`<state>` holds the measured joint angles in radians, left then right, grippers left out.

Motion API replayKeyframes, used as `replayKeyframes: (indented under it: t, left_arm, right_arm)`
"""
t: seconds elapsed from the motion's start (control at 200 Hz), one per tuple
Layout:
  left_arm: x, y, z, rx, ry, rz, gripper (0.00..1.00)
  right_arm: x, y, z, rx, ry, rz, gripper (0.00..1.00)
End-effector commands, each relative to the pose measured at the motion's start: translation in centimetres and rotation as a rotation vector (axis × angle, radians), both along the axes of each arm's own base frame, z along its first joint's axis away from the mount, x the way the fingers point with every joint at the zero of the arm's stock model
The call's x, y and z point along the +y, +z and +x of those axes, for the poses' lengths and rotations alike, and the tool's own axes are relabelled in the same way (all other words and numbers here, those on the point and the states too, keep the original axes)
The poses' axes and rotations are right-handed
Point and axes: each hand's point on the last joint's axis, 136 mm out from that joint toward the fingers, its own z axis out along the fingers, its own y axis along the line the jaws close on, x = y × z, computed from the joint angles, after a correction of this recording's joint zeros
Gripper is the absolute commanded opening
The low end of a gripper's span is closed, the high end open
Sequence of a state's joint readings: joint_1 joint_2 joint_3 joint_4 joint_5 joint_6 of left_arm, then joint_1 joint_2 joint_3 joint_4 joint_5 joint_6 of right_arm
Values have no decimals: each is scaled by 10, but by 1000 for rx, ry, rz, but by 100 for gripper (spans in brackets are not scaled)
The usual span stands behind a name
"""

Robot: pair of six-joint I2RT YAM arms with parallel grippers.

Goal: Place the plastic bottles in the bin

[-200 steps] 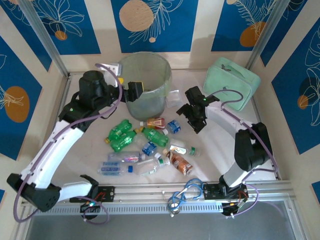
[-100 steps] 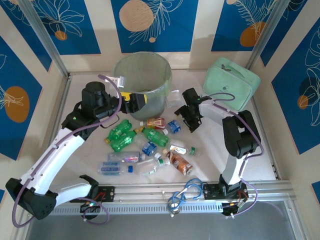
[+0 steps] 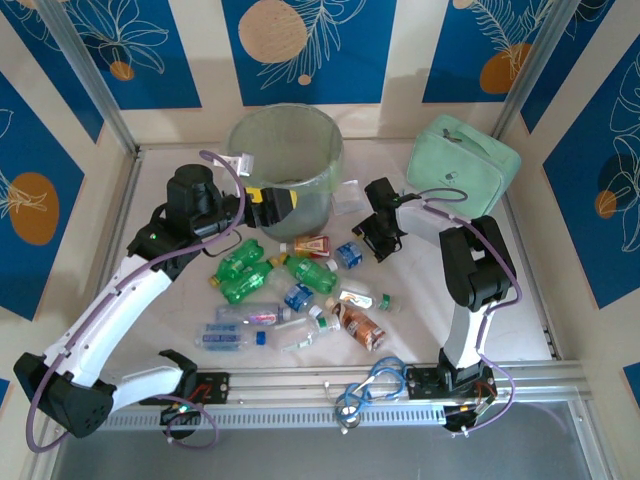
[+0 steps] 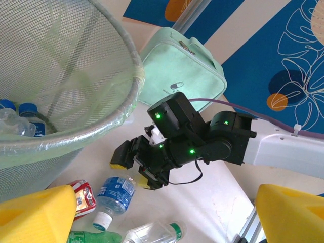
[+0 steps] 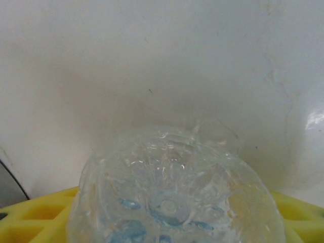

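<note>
Loose bottles [image 3: 290,295]: about a dozen crushed ones lie on the counter [image 3: 430,300] between the two arms. They are clear with blue labels, green, one brown and one red-labelled, some touching each other.
Clear bottle [image 5: 172,202]: in the right wrist view its ribbed base sits between yellow fingers, above bare counter.
Right pincer [image 3: 380,238]: closed around the clear bottle, judging by that view. It hangs at the far right edge of the scatter, with that blue-labelled bottle [image 4: 115,192] between its fingers, and is not over the bin.
Left pincer [image 3: 272,202]: spread wide and empty. Its yellow fingers [image 4: 40,212] stand well apart, high at the bin's rim.
Bin [image 3: 300,185]: upright behind the scatter, at the far middle of the counter.
Binned bottles [image 4: 20,119]: at least two with blue caps show through the open top; I cannot tell the full count.
Soft case [image 3: 462,165]: far right, well apart from the bin.
Progress: early, by my judgement. A few bottles are in, one is in hand to carry across to the rim, and the bulk is not yet picked.
</note>
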<state>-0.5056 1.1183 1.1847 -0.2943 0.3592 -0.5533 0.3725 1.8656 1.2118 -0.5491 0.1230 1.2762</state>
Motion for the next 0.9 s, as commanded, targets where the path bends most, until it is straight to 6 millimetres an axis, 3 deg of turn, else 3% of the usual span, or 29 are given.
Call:
replayKeyframes:
  t: [0.0, 0.17, 0.39, 0.575, 0.72, 0.895]
  left_arm:
    - [-1, 3, 1, 3, -8, -21, 93]
    - [1, 11, -1, -12, -6, -2, 100]
    - [-4, 29, -6, -36, -50, -27, 100]
    - [-28, 50, -24, -40, -226, -166, 100]
    - [-52, 41, -37, 31, -360, -226, 100]
    - [-92, 28, -63, 91, -534, -203, 96]
  right_arm:
    - [0, 15, 3, -37, -6, 22, 61]
    - [-9, 43, 2, -145, 0, 46, 59]
    - [-31, 103, -13, -323, 17, 81, 57]
    - [-48, 175, -30, -540, 49, 174, 57]
    - [-54, 239, -45, -733, 123, 242, 58]
    - [-41, 303, -59, -914, 233, 379, 59]
